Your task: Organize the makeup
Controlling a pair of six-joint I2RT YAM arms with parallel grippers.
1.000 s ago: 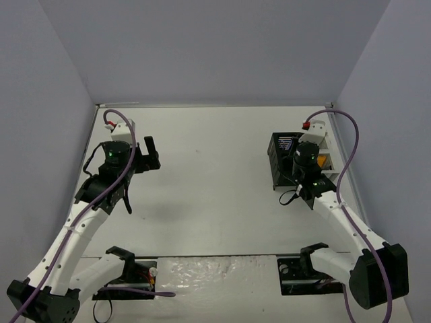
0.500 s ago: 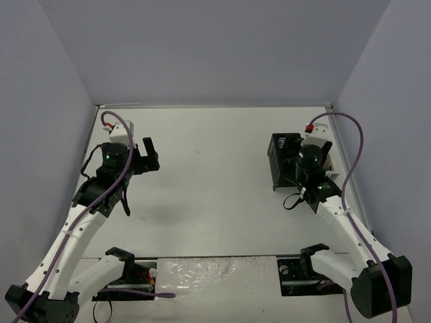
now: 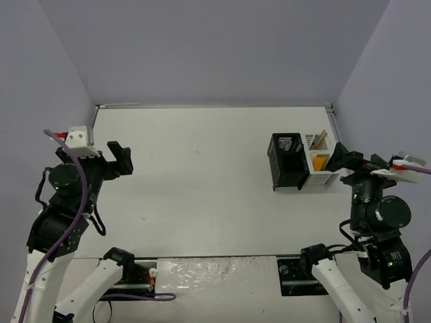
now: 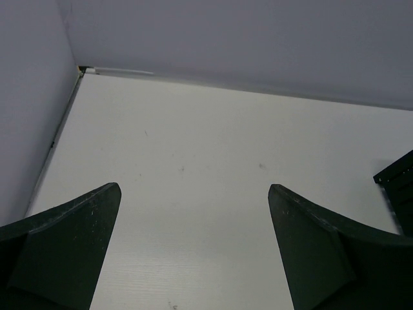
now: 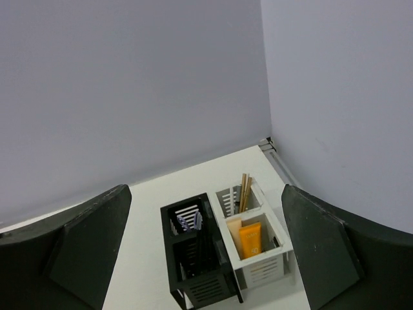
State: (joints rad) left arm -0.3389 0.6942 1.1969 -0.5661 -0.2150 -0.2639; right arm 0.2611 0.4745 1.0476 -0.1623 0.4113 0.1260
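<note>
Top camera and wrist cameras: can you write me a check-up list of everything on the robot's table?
Surface: white table, no spills seen.
Job's things: beige wooden sticks and small orange tube stand in the white compartment holder; lavender tool sits in the black mesh holder beside it.
Clutter: nothing seen.
Grippers: left gripper and right gripper both open, holding nothing.
Cables: a purple cable loops along each arm.
Surroundings: plain grey-lavender walls on three sides.

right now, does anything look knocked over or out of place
Nothing stands out. The black holder and white holder stand upright side by side, with the wooden sticks and orange tube inside the white one.
</note>
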